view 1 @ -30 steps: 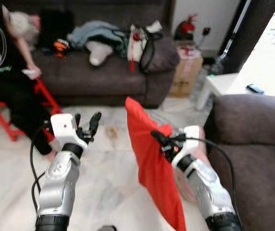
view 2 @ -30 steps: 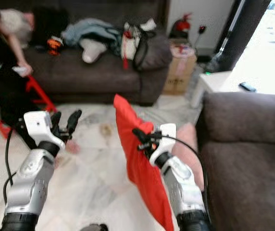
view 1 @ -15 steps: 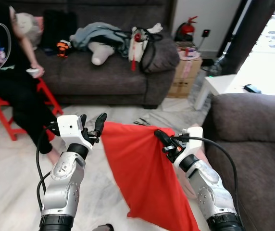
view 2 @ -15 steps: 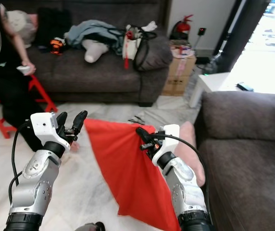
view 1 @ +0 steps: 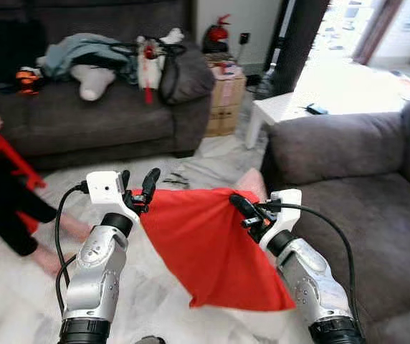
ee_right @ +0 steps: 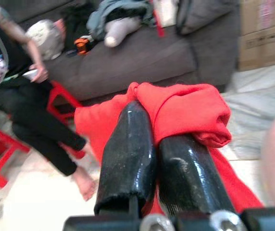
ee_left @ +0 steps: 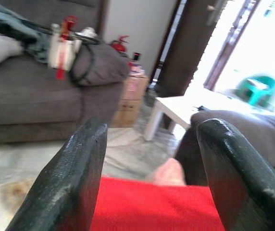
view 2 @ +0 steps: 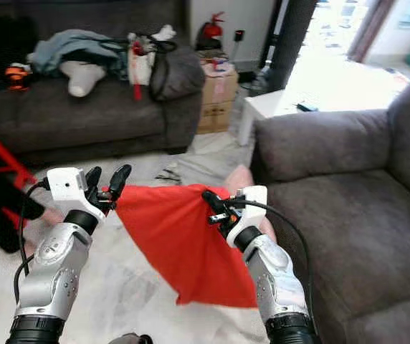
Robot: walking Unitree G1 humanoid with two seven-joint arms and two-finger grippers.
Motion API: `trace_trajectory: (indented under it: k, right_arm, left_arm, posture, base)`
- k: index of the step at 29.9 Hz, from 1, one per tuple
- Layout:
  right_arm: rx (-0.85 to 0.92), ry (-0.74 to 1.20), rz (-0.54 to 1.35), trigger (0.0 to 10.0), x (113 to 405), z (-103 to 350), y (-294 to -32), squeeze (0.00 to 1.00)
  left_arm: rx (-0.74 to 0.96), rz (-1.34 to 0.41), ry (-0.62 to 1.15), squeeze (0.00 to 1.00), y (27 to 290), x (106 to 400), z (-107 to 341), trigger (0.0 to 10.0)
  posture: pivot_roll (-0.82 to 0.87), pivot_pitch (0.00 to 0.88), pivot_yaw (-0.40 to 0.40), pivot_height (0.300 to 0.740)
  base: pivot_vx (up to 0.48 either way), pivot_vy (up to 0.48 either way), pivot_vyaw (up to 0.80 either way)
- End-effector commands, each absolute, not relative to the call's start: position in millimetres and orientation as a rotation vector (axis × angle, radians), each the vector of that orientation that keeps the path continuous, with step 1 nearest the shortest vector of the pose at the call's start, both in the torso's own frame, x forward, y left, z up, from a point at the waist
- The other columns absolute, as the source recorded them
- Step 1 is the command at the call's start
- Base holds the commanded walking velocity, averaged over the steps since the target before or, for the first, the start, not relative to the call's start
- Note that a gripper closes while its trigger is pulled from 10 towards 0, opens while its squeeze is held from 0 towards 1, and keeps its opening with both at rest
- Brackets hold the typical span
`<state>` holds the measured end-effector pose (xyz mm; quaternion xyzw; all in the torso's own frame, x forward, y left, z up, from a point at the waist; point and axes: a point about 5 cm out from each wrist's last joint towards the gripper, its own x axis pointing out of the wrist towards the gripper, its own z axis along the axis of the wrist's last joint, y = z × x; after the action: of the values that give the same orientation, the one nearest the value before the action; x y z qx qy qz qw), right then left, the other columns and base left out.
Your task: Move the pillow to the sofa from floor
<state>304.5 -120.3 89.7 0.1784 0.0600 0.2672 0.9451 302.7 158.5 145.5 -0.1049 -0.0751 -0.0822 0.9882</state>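
A red pillow (view 1: 205, 251) hangs slack above the floor, stretched between my two grippers in front of me. My right gripper (view 1: 238, 203) is shut on a bunched corner of the pillow (ee_right: 185, 108). My left gripper (view 1: 139, 180) is open at the pillow's opposite corner, and red fabric (ee_left: 152, 211) lies low between its fingers (ee_left: 75, 173). The grey sofa (view 1: 377, 208) stands immediately to my right, its armrest (view 1: 327, 140) just beyond the right gripper.
A second dark sofa (view 1: 97, 118) at the back left carries clothes and bags. A person (view 1: 4, 208) sits at the left with legs on the floor. A pinkish cushion (view 1: 251, 180) lies behind the pillow. A white side table (view 1: 277, 111) and a cardboard box (view 1: 223, 97) stand further back.
The camera has turned right, bringing the grey sofa into fuller view. The pillow, which hung edge-on from the right gripper a second ago, now spreads across to the left gripper.
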Motion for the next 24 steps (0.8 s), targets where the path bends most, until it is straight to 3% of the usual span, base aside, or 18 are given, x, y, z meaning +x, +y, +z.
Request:
trace_trajectory:
  k: [1, 3, 24]
  right_arm:
    - [0.345, 0.010, 0.558, 10.0, 314.1, 114.1, -121.5, 0.00]
    - [0.345, 0.011, 0.556, 10.0, 314.4, 113.9, -121.5, 0.00]
    - [0.326, 0.024, 0.535, 10.0, 316.8, 112.7, -123.4, 0.00]
  left_arm:
    - [-0.212, -0.171, -0.148, 0.00, 155.6, 303.8, 145.9, 10.0]
    - [-0.212, -0.170, -0.150, 0.00, 155.6, 303.8, 145.8, 10.0]
    - [-0.219, -0.158, -0.149, 0.00, 155.6, 303.7, 144.8, 10.0]
  posture:
    - [0.03, 0.076, -0.057, 0.740]
    - [0.03, 0.076, -0.057, 0.740]
    - [0.02, 0.077, -0.063, 0.740]
  base:
    - [0.000, 0.480, -0.80]
    - [0.000, 0.480, -0.80]
    - [0.000, 0.036, -0.80]
